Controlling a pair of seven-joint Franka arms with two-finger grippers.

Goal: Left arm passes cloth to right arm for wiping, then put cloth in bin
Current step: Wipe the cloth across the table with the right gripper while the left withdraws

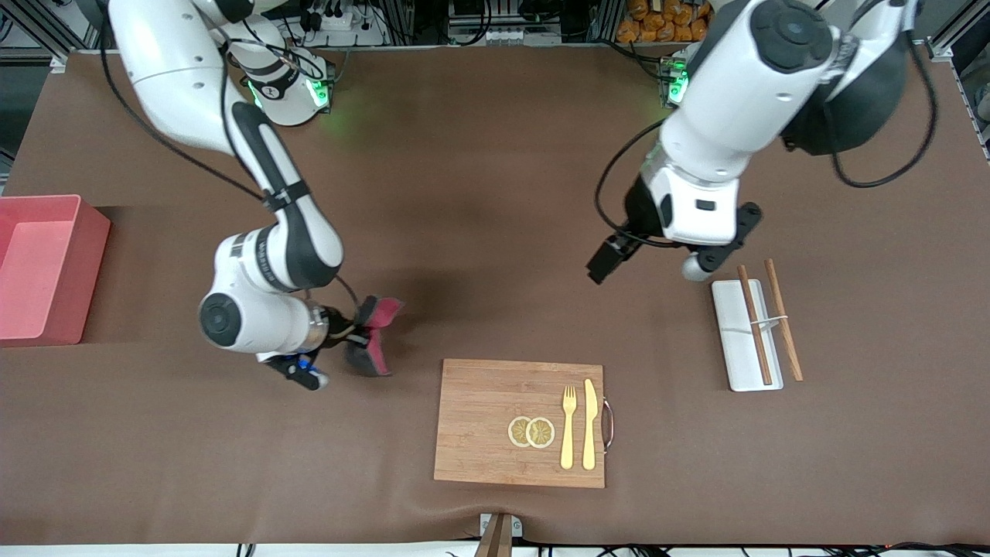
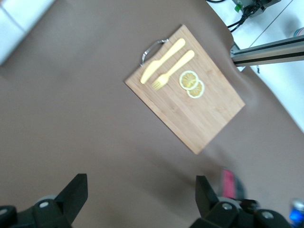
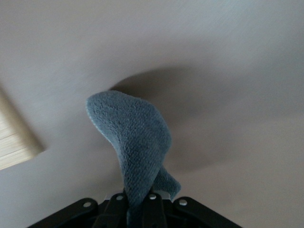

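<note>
My right gripper (image 1: 354, 329) is shut on the cloth (image 1: 375, 333), dark grey with a crimson-pink face, over the bare table beside the wooden cutting board (image 1: 518, 422). In the right wrist view the grey cloth (image 3: 135, 142) sticks out from between the shut fingers of the gripper (image 3: 137, 205); I cannot tell whether it touches the table. My left gripper (image 1: 674, 246) is open and empty, up over the table beside the white tray (image 1: 735, 305). Its spread fingers (image 2: 76, 190) frame bare table in the left wrist view (image 2: 141, 190). The salmon-pink bin (image 1: 39, 263) stands at the right arm's end of the table.
The cutting board (image 2: 209, 118) carries a yellow fork (image 1: 568, 425), a knife (image 1: 590, 422) and two lemon slices (image 1: 531, 432). Two wooden chopsticks (image 1: 754, 325) lie on and beside the white tray. A board corner (image 3: 12, 147) shows in the right wrist view.
</note>
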